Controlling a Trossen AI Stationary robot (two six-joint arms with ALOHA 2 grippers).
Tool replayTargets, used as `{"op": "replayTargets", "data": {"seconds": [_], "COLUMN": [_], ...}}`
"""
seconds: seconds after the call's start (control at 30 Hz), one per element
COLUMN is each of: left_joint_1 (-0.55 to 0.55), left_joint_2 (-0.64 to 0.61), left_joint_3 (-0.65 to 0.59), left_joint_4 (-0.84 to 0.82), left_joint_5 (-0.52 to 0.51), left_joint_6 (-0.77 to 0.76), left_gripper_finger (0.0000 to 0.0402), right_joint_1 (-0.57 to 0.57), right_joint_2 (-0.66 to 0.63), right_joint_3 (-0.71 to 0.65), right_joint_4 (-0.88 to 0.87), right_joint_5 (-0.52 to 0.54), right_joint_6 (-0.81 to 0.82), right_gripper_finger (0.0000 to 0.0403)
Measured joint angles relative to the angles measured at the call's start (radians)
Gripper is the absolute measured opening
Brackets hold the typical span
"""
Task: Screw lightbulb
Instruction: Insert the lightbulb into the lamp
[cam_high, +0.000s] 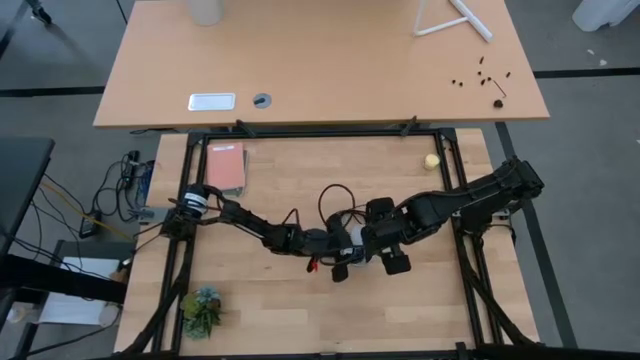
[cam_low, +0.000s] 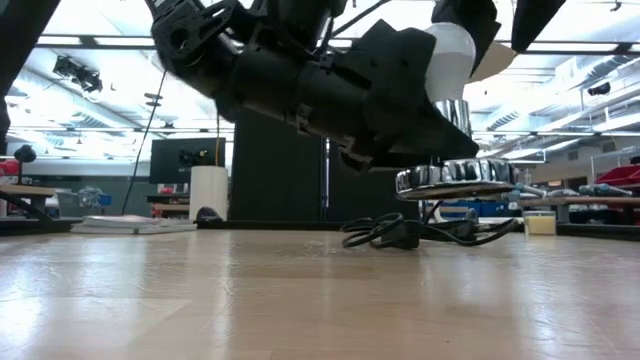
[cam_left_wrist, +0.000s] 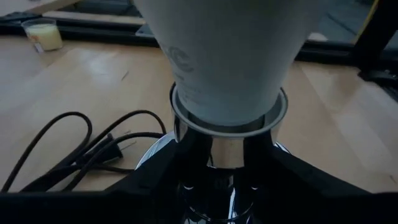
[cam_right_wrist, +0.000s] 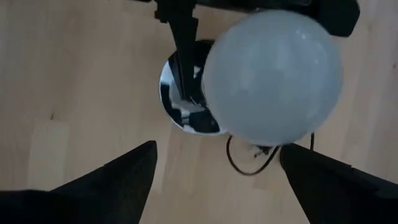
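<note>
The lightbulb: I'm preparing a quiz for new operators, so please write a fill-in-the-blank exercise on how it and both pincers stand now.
1. The lightbulb stands with its base in the shiny silver ____, which the left pincer grips.
2. The right pincer, above the globe, is ____.
3. The black ____ lies looped on the table.

Missing words: socket; open; cord.

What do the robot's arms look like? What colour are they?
Both arms are black and chunky, built from jointed segments. The left arm has a white band near its base and thin dark cables along it. The right arm is thicker. The right tool has two dark, wedge-shaped fingers.
</note>
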Motion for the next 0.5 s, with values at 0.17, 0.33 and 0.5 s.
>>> {"op": "replayTargets", "data": {"seconds": [0.17,0.33,0.5], "left_joint_1": [-0.003,-0.005,-0.002], "left_joint_2": [-0.002,-0.002,-0.002], "left_joint_3": [0.098,0.119,0.119], "left_joint_4": [-0.191,-0.212,-0.196], "left_joint_5": [-0.001,-0.010,-0.016], "left_joint_6": [0.005,0.006,0.010], "left_gripper_finger": [0.0190,0.0190,0.0189], "right_joint_1": [0.000,0.000,-0.003], "right_joint_2": [0.000,0.000,0.018], "right_joint_3": [0.000,0.000,0.000], "right_joint_4": [-0.003,0.000,0.019], "right_joint_5": [0.000,0.000,0.000], "right_joint_6": [0.019,0.018,-0.018], "right_gripper_finger": [0.0350,0.0351,0.0350]}}
